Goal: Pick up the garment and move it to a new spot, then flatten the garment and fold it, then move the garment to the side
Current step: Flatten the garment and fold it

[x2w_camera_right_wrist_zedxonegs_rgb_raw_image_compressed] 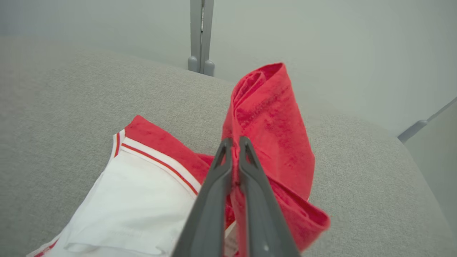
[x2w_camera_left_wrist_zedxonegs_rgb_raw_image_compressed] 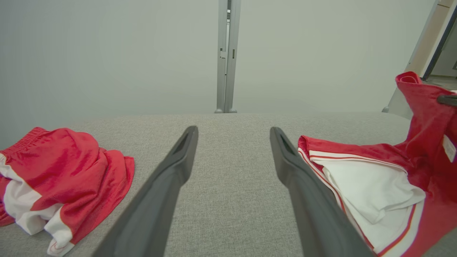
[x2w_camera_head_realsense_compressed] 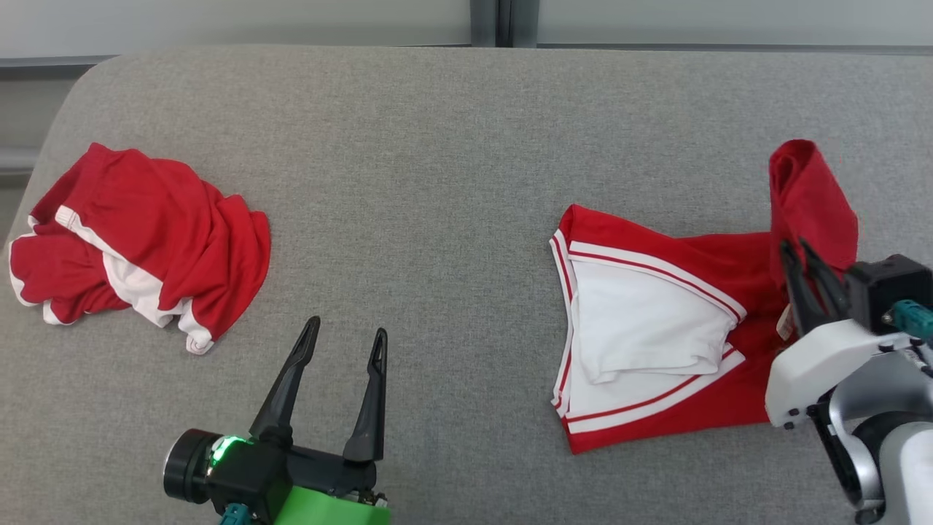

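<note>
Pinching a raised red flap of the garment [x2w_camera_head_realsense_compressed: 656, 321], our right gripper [x2w_camera_head_realsense_compressed: 794, 248] is clamped on it at the cushion's [x2w_camera_head_realsense_compressed: 437, 146] right side. We judge folding is in hand. Next, the flap needs carrying across; our left gripper [x2w_camera_head_realsense_compressed: 347, 328], spread wide, hovers nearby.

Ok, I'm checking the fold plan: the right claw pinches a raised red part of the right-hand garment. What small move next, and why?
Probably carry the right claw leftward, laying the red flap over the white panel. It is shut on that flap, lifted off the grey surface, while the garment otherwise lies flat; the left claw hangs open.
</note>
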Controlling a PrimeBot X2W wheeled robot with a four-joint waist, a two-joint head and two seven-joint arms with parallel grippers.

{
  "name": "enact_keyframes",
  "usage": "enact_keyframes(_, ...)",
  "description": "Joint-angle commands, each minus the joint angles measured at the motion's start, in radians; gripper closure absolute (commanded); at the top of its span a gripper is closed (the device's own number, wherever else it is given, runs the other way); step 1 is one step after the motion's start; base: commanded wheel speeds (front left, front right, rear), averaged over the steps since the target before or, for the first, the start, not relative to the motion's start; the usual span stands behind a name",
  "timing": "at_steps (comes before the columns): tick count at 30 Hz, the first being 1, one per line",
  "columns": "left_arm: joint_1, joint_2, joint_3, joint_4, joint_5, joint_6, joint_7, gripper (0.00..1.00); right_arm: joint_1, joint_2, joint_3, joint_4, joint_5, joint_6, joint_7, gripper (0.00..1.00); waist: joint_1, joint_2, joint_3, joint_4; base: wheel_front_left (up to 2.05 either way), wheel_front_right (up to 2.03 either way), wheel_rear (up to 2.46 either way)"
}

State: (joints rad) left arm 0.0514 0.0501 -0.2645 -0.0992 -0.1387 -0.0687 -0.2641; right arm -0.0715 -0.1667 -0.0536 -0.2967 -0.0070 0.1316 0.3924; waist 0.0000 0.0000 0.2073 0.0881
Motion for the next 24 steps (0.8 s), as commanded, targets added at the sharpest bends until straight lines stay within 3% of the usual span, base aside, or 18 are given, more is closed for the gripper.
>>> enact_keyframes(1, 0.008, 0.001, 0.000, 0.003, -0.006, 0.000, 0.000, 0.00, 0.008, 0.007, 0.020, 0.006, -0.013, -0.002, -0.008, 1.00, 0.0000, 0.0000, -0.001, 0.008, 0.00, 0.00, 0.00)
enact_keyframes(11, 0.010, 0.001, -0.005, 0.026, -0.012, -0.007, 0.000, 0.00, 0.027, 0.058, 0.184, 0.036, -0.039, -0.002, -0.021, 1.00, 0.0000, 0.0000, -0.001, 0.022, 0.00, 0.00, 0.00)
enact_keyframes(24, -0.001, 0.001, -0.008, 0.039, -0.023, -0.005, 0.000, 0.00, 0.004, 0.095, 0.293, 0.119, 0.013, -0.002, -0.028, 1.00, 0.0000, 0.0000, 0.005, 0.035, 0.00, 0.00, 0.00)
